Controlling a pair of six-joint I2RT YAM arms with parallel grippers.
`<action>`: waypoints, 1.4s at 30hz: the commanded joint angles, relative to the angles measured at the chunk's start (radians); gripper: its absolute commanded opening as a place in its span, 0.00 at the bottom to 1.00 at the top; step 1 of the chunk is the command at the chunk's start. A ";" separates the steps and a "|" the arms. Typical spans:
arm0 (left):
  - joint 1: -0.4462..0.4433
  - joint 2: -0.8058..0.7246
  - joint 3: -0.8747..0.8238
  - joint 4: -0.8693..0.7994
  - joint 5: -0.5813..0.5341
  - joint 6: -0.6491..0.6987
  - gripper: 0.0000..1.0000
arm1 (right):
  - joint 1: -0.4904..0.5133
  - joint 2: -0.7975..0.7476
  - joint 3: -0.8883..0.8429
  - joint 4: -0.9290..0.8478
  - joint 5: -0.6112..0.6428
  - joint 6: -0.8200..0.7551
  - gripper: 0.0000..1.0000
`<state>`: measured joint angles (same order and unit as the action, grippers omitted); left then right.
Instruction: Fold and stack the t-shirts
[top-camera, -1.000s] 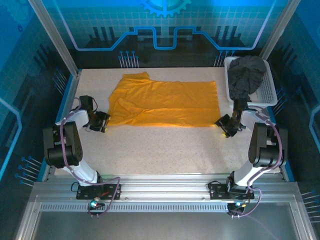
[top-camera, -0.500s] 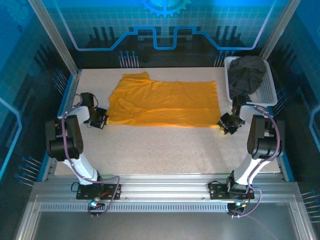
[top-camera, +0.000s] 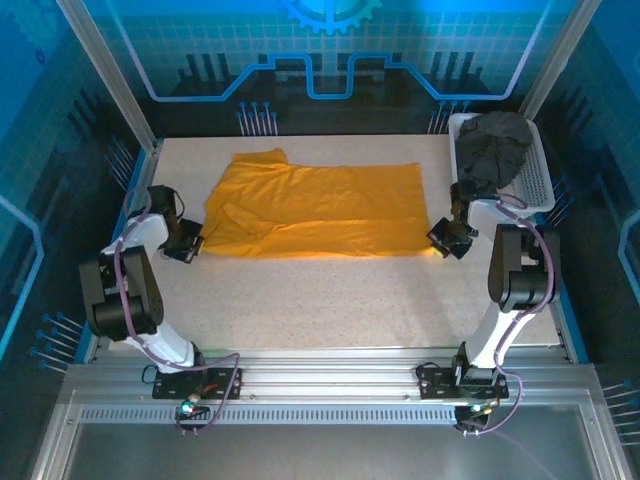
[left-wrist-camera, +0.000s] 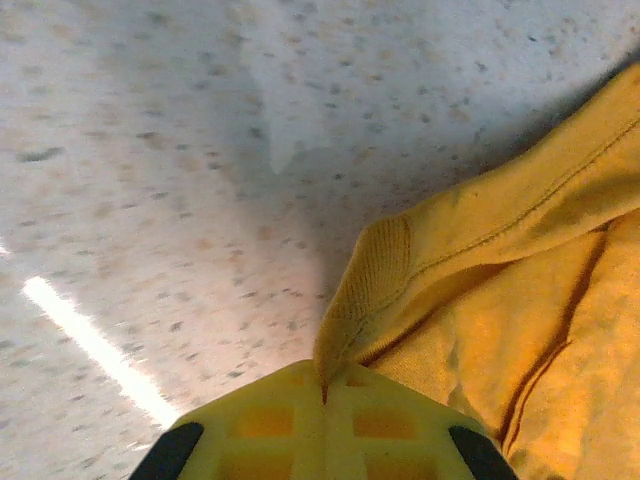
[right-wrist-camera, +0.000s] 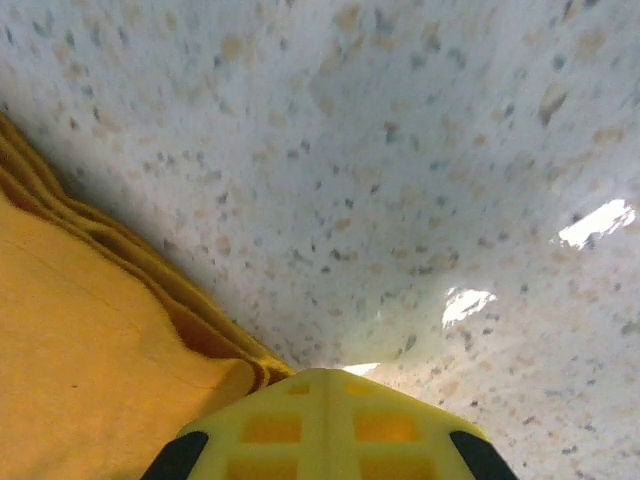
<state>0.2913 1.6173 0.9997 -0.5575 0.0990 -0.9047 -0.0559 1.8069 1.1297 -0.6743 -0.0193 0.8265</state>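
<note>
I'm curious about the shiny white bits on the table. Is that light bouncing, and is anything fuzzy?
Left wrist view: a bright glare streak on the table, and a soft grey shadow beside the orange t-shirt. Right wrist view: two glare patches on the table; the yellow right hand looks blurry up close. Top external view: blue light tints the back wall.

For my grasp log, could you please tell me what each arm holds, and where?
Only the left arm holds the orange t-shirt: left gripper pinches its near-left ribbed edge, right gripper is closed and empty beside its near-right corner.
</note>
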 joint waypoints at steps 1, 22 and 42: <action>0.027 -0.060 -0.041 -0.098 -0.053 0.055 0.00 | 0.031 -0.060 -0.047 -0.063 0.033 0.001 0.00; 0.141 -0.307 -0.165 -0.224 -0.057 0.016 0.33 | 0.204 -0.166 -0.057 -0.051 0.001 -0.035 0.25; 0.042 0.027 -0.099 -0.082 -0.025 -0.034 0.29 | 0.286 0.258 0.279 -0.313 0.161 -0.195 0.21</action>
<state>0.3065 1.6203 0.8688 -0.6342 0.1287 -1.0096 0.2054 2.0109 1.4033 -0.8524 0.0788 0.6712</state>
